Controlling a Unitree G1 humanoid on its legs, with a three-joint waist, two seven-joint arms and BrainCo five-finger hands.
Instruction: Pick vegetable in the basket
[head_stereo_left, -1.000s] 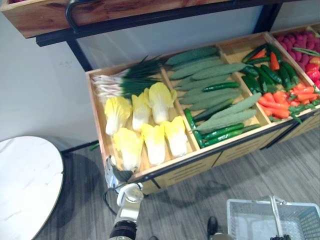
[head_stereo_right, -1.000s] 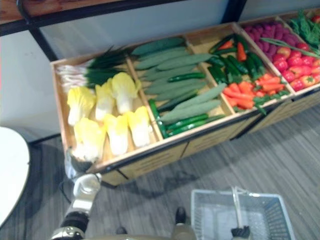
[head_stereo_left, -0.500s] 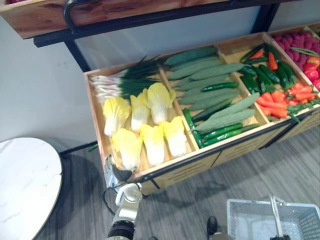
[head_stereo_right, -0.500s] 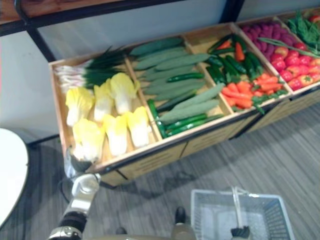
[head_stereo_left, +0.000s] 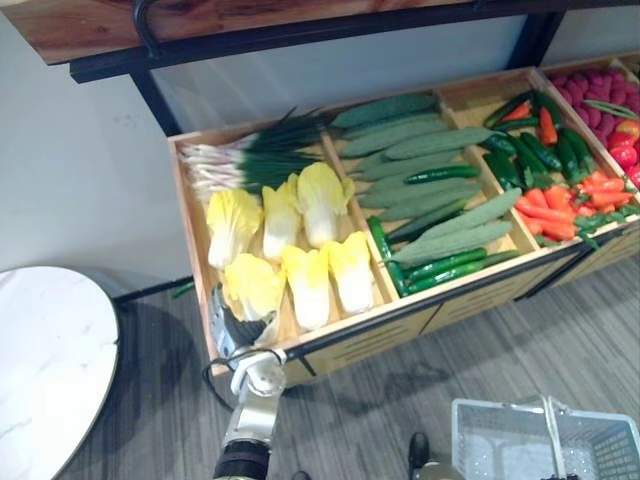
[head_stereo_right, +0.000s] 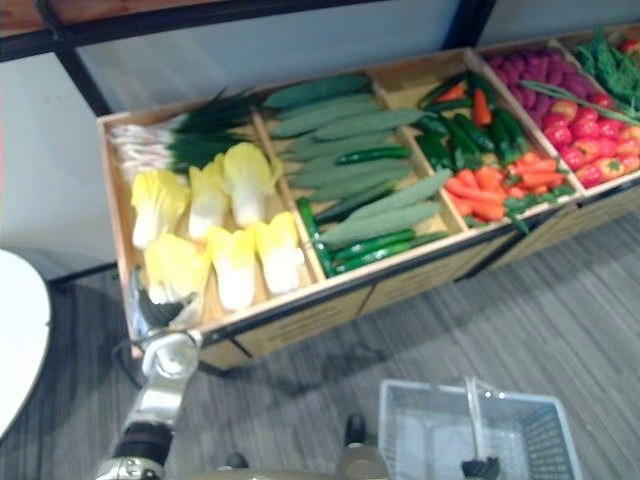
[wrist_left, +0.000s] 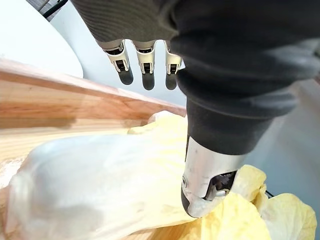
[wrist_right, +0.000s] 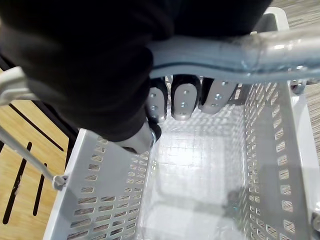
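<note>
Several pale yellow cabbages lie in the left compartment of a wooden crate (head_stereo_left: 190, 250). My left hand (head_stereo_left: 233, 325) reaches over the crate's front left corner, at the nearest cabbage (head_stereo_left: 250, 285). In the left wrist view its fingers (wrist_left: 144, 62) stretch straight above that cabbage (wrist_left: 90, 185), and the thumb (wrist_left: 205, 185) rests against the leaves. A light grey plastic basket (head_stereo_left: 500, 445) hangs low at the right. My right hand (wrist_right: 100, 65) is curled round its metal handle (wrist_right: 240, 55); the basket (wrist_right: 200, 170) holds nothing.
Green onions (head_stereo_left: 250, 160) lie behind the cabbages. Cucumbers (head_stereo_left: 420, 170) fill the middle compartment, with peppers and carrots (head_stereo_left: 550, 170) to the right. A dark shelf rail (head_stereo_left: 300, 35) runs overhead. A round white table (head_stereo_left: 50, 370) stands on the left, on grey floor.
My left hand has risen a little at the crate's front left corner, reaching the nearest cabbage. The basket stays in my right hand.
</note>
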